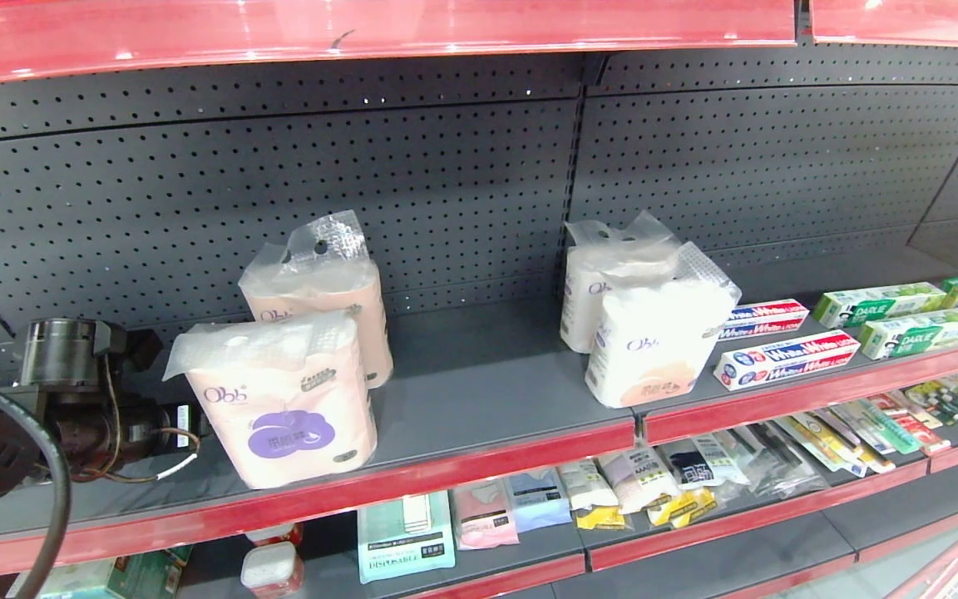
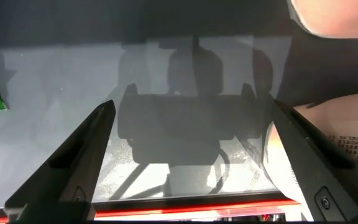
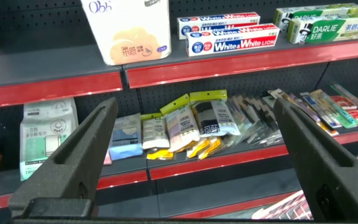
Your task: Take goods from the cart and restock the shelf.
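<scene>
Left gripper [image 2: 190,109], jaws spread wide and empty, hovers over the grey shelf board [image 1: 479,391] just left of the purple-label toilet roll pack [image 1: 279,399]. A second pack [image 1: 321,299] stands close behind that pack. Well to its right stand two more toilet roll packs [image 1: 654,341], then blue-and-white toothpaste boxes [image 1: 787,353], with green toothpaste boxes [image 1: 903,316] farther right. Right gripper [image 3: 196,106], also spread wide and empty, hangs in front of the shelving, facing sachets [image 3: 191,127] on the level below that pack.

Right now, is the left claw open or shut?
Open. The left claw's two fingers stand wide apart over the bare shelf board, with nothing held between them.
</scene>
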`<state>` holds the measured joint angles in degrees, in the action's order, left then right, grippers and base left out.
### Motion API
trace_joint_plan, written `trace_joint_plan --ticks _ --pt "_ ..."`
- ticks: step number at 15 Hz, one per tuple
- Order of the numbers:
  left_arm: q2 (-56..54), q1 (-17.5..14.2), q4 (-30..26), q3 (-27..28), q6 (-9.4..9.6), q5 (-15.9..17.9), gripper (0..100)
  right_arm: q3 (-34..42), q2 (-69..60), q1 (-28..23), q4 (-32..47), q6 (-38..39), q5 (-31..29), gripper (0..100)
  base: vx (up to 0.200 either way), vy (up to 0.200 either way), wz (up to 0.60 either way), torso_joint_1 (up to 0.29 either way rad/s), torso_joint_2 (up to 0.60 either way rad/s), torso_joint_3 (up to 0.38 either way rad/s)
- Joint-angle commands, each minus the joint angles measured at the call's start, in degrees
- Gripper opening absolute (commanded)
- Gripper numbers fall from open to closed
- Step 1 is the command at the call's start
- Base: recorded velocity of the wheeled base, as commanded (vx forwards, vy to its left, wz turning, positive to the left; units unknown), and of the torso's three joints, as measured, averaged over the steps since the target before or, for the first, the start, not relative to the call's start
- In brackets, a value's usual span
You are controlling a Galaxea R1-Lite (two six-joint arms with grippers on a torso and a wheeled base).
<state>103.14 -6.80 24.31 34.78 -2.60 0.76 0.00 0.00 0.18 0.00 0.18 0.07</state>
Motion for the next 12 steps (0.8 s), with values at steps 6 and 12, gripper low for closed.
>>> trace_joint_plan --ticks 6,12 --pt "-0.31 2.23 -0.05 -0.33 -1.36 0.30 100 0.00 0.09 -0.01 0.00 -0.01 0.01 100 0.000 0.000 0.00 0.000 0.00 0.000" --pt "-0.58 2.58 -0.05 -0.59 -2.15 0.21 100 0.00 0.09 -0.01 0.00 -0.01 0.01 100 0.000 0.000 0.00 0.000 0.00 0.000"
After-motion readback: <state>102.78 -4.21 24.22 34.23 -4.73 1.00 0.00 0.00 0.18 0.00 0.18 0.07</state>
